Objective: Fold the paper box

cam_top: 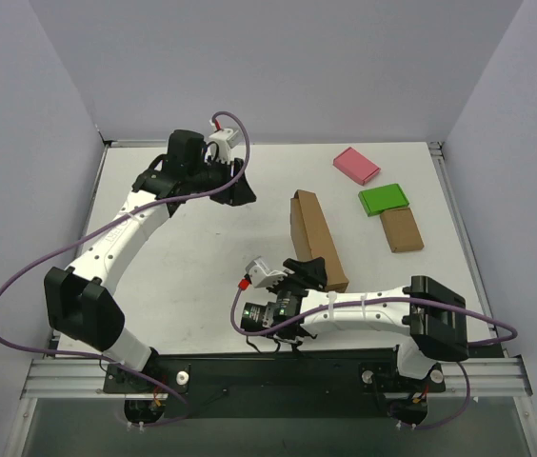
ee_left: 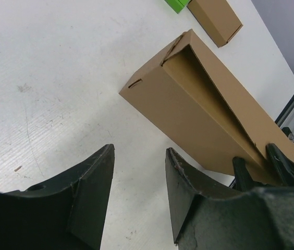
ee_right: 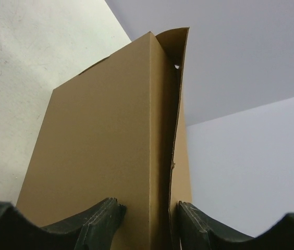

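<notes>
A: Beginning at the near edge of the bench (cam_top: 202, 276), what are we looking at first?

B: We are looking at the right gripper (cam_top: 311, 273), which is reaching in from the near right corner. Its fingers (ee_right: 102, 221) are pinching the near end of the paper box (cam_top: 318, 238). One is pressing on the broad outer face and the other on a thin flap on the opposite side.

A: Where are we placing the box?

B: We are placing it about mid-bench, slightly toward the right edge. It is lying as a long narrow body running from near to far. In the left wrist view we are seeing its long side open, with a panel leaning inward. In the right wrist view the flap is curling a little away from the body at its far end.

A: And moving farther out?

B: We are finding a small brown block (cam_top: 401, 229) near the right edge, with a green block (cam_top: 384, 198) just beside its far end.

A: The left gripper (cam_top: 240, 190)?

B: We are noting it toward the far edge, left of the box and apart from it. Its jaws are standing spread, with bare bench showing between them. Farthest of all, a pink block (cam_top: 356, 164) is lying toward the far right corner.
</notes>
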### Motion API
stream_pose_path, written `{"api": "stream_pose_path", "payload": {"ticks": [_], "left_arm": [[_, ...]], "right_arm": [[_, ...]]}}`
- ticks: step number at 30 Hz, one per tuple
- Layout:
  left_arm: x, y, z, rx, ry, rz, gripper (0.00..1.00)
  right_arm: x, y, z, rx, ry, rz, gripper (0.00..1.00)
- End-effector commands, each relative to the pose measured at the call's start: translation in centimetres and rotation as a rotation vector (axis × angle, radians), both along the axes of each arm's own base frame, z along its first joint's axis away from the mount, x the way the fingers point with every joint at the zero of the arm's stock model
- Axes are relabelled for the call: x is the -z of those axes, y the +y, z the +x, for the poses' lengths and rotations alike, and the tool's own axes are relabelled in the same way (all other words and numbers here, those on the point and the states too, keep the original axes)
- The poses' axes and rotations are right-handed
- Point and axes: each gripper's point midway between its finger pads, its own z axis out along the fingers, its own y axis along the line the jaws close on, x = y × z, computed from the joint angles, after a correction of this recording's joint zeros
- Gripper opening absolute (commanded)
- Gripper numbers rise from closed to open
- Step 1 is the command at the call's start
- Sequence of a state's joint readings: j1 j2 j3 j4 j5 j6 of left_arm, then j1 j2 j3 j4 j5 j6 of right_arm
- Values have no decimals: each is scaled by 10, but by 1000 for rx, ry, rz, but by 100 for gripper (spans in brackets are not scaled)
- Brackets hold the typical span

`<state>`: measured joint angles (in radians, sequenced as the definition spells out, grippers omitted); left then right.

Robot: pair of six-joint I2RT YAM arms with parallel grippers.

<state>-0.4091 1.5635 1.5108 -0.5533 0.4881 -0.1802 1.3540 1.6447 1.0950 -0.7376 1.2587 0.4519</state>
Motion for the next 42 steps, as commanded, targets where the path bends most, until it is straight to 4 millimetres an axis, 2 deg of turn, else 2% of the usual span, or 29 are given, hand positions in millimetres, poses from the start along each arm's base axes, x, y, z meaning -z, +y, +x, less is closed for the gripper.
{"api": "stream_pose_path", "payload": {"ticks": [1,3,4,8,13,17,20,21,22,24,25,28,29,31,32,34,42], "left_arm": [[-19,1,2,13,-65,-104,55],[-28,2,4,26,-85,-159,59],[-23,4,4,27,-74,-172,61],[-29,3,6,59,-95,-246,65],[-35,-5,5,88,-77,-332,68],[-44,-19,6,113,-90,-402,70],[-39,-31,9,133,-60,-408,71],[-31,-41,8,152,-40,-403,72],[-38,-46,10,165,-53,-406,73],[-30,-54,12,168,-32,-391,74],[-34,-56,14,170,-41,-392,74],[-29,-64,20,163,-33,-379,75],[-35,-68,21,172,-43,-383,75],[-32,-79,22,191,-35,-382,75],[-38,-84,23,202,-49,-387,75],[-33,-94,24,215,-41,-382,77],[-5,-112,30,234,46,-368,79]], "right_arm": [[23,6,-20,-63,94,75,32],[23,7,-22,-89,98,128,33],[23,6,-22,-100,99,145,33],[23,8,-22,-170,98,248,34],[23,14,-23,-253,107,210,35],[28,22,-26,-288,123,231,35],[34,22,-28,-294,134,250,36],[36,22,-29,-300,143,260,36],[40,20,-29,-299,147,259,36],[41,18,-30,-306,155,282,36],[38,17,-31,-311,155,301,36],[38,9,-30,-309,154,311,37],[36,6,-30,-307,148,318,37],[35,3,-29,-301,149,329,37],[34,1,-28,-298,149,340,38],[35,-3,-27,-285,152,353,38],[39,-12,-29,-254,171,355,38]]}}
